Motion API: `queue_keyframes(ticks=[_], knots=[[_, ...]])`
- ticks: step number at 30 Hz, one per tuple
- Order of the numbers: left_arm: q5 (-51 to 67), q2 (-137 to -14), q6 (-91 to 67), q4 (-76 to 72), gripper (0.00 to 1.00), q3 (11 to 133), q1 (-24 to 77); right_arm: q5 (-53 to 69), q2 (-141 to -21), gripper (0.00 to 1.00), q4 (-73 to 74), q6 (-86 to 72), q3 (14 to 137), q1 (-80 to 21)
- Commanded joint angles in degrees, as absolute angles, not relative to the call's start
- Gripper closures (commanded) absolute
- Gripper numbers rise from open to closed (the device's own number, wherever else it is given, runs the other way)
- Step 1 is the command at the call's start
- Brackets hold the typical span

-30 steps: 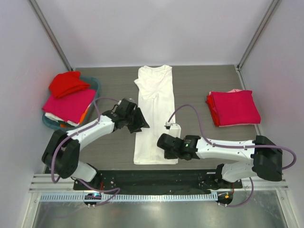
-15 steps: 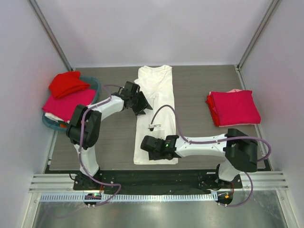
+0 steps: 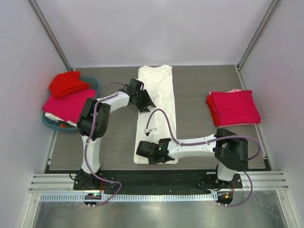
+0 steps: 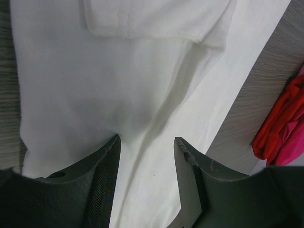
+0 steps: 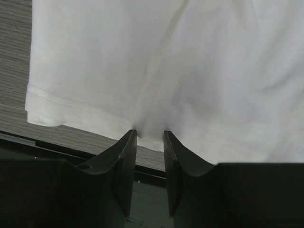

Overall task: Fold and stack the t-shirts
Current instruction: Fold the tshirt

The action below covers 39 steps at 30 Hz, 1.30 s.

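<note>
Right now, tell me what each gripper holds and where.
Right gripper is closing on the long folded white cotton t-shirt at its bottom hem. Left gripper is open over it, holding nothing.

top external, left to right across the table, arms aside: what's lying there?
teal basket holding a red t-shirt and a pink t-shirt → white t-shirt → folded red-and-pink stack

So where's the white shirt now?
In the top view, the white t-shirt lies down the middle of the table, between the teal basket on the left and the folded pink stack on the right.
</note>
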State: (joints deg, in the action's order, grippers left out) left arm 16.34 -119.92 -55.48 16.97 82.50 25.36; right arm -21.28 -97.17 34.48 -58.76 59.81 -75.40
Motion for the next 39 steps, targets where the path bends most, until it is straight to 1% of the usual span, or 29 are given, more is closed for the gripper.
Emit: queue_keyframes(ticks=[1, 3, 4, 6, 7, 10, 12, 14, 17, 18, 19, 21, 22, 26, 32, 36, 39], knots=[[16.61, -121.81, -55.11, 16.7, 0.5, 84.28, 25.22, -23.2, -97.56, 0.66, 35.42, -60.03, 61.35, -76.46], [16.61, -122.08, -55.11, 16.61, 0.5, 84.37, 25.22, -23.03, -97.73, 0.68, 35.42, -60.2, 61.26, -76.81], [16.44, -122.25, -55.02, 16.7, 0.5, 84.46, 25.22, -23.11, -97.91, 0.76, 35.68, -60.21, 60.82, -76.9], [16.44, -122.26, -55.02, 16.61, 0.5, 84.46, 25.22, -23.11, -97.82, 0.83, 35.86, -60.29, 60.47, -76.9], [16.44, -122.26, -55.02, 16.7, 0.5, 84.38, 25.22, -23.12, -97.56, 0.9, 36.38, -60.21, 60.47, -76.9], [16.35, -122.08, -54.93, 16.7, 0.5, 84.2, 25.22, -23.03, -95.81, 0.94, 36.91, -60.29, 60.47, -77.6], [16.09, -121.99, -54.76, 16.79, 0.5, 84.2, 25.22, -22.33, -95.01, 0.98, 37.09, -60.03, 60.47, -77.96], [15.91, -121.9, -54.76, 16.87, 0.5, 84.2, 25.22, -21.8, -94.4, 0.99, 37.53, -59.59, 60.91, -78.31], [16.17, -121.82, -54.93, 16.88, 0.5, 84.2, 25.14, -22.06, -93.87, 0.99, 39.46, -59.76, 61.96, -78.84], [16.26, -121.64, -54.93, 16.88, 0.5, 84.11, 25.22, -23.02, -93.43, 0.94, 40.07, -60.2, 62.14, -78.92], [16.43, -121.38, -54.93, 16.96, 0.5, 84.02, 25.22, -23.55, -93.08, 0.73, 40.43, -60.73, 61.96, -79.01], [16.35, -120.85, -54.84, 16.88, 0.5, 83.67, 25.22, -25.3, -92.55, 0.64, 40.34, -60.73, 61.87, -78.93], [16.17, -120.33, -54.76, 16.88, 0.5, 83.58, 25.14, -25.49, -92.72, 0.62, 40.34, -60.65, 62.75, -78.84], [15.65, -119.79, -54.41, 17.49, 0.5, 83.85, 25.22, -26.28, -96.23, 0.59, 40.78, -58.89, 66.79, -78.66], [15.82, -119.97, -54.49, 17.84, 0.5, 83.94, 25.14, -26.54, -102.04, 0.6, 41.75, -57.39, 71.72, -76.38], [15.82, -119.97, -54.58, 17.75, 0.5, 83.85, 25.14, -26.28, -104.5, 0.61, 42.71, -57.13, 72.6, -75.24], [15.82, -120.15, -54.58, 17.84, 0.5, 84.02, 25.22, -25.84, -105.99, 0.65, 42.8, -57.3, 72.51, -75.15]])
